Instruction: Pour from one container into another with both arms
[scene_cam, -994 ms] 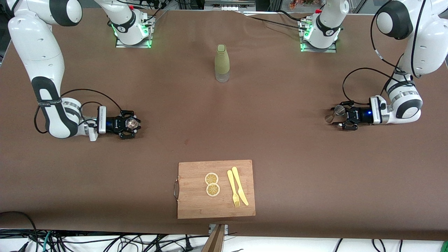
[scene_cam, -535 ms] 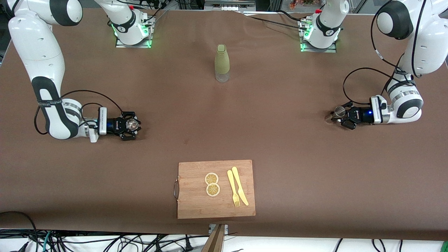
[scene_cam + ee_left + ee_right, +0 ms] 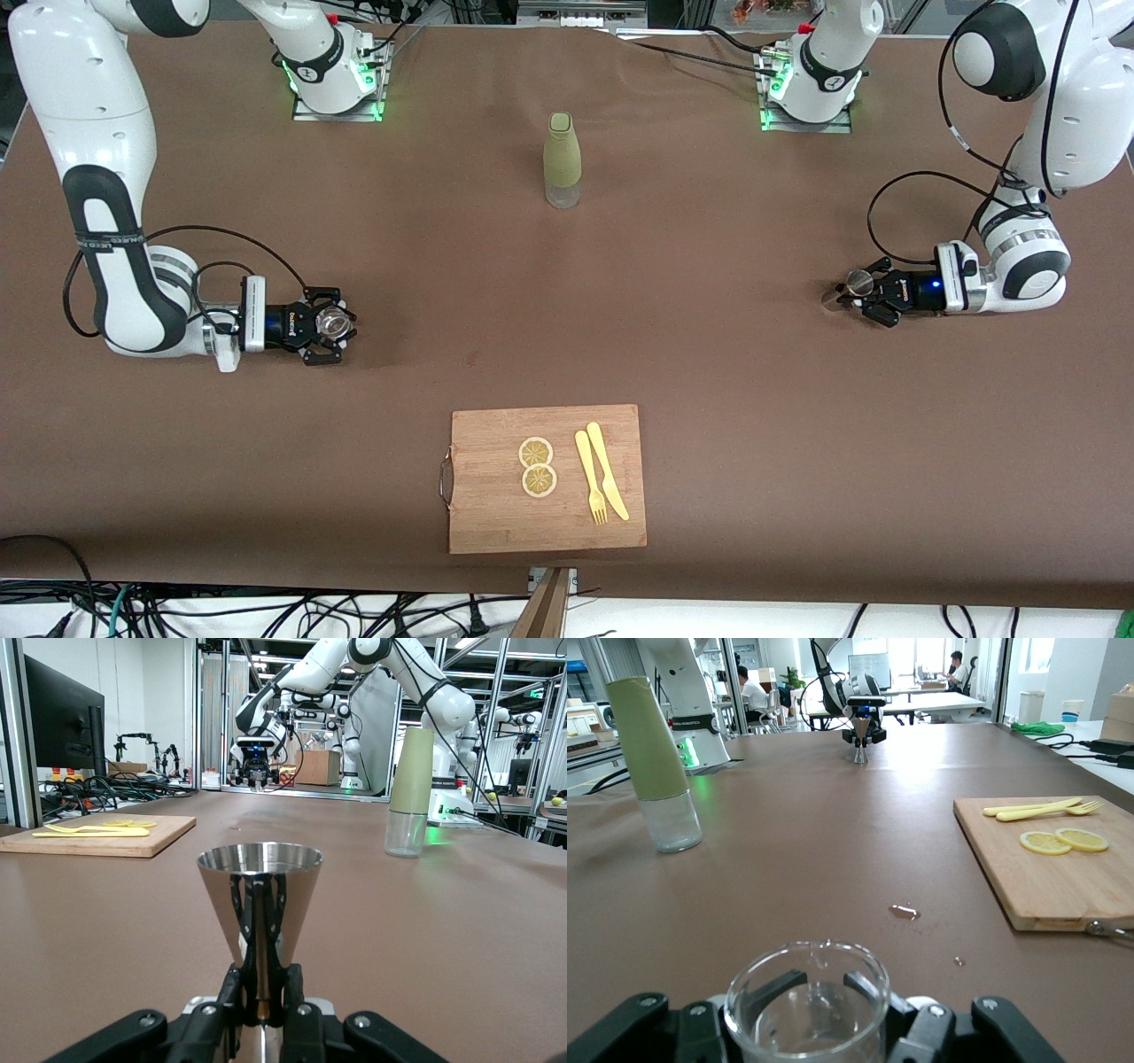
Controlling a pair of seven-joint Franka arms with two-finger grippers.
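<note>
Green bottle point(image 3: 563, 159), yellow cutlery point(image 3: 601, 483), seemingly clear glass point(image 3: 808, 1010).

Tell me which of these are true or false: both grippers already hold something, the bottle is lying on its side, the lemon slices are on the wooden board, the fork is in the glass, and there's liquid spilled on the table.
1. Both grippers hold something. True: the left gripper is shut on a metal jigger, the right gripper on a clear glass.
2. The bottle lies on its side. False: it stands upright.
3. The lemon slices are on the cutting board. True.
4. The fork is in the glass. False: it lies on the board beside the knife.
5. Liquid is spilled on the table. True: small drops show near the board.
</note>
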